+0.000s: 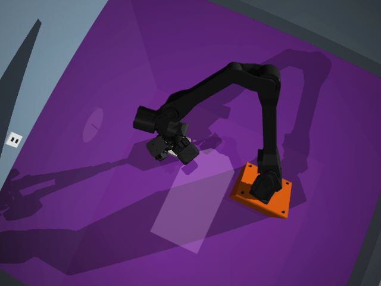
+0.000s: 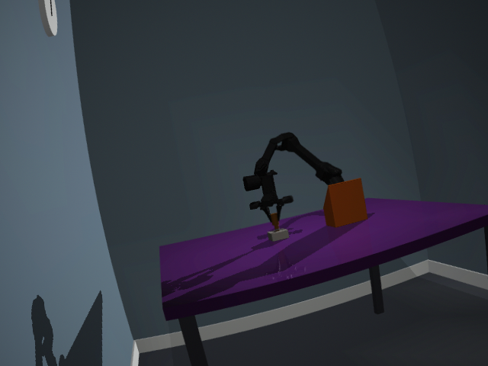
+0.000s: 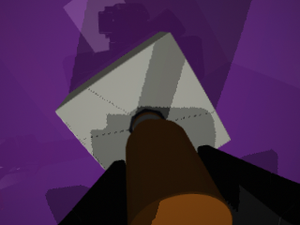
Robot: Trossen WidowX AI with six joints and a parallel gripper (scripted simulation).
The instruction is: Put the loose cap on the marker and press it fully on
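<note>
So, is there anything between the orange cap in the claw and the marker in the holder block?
Nothing visible. In the wrist view the claw grips the orange cap, whose far end sits right over the dark marker tip rising from the grey holder block. Whether it is fully seated cannot be told.
</note>
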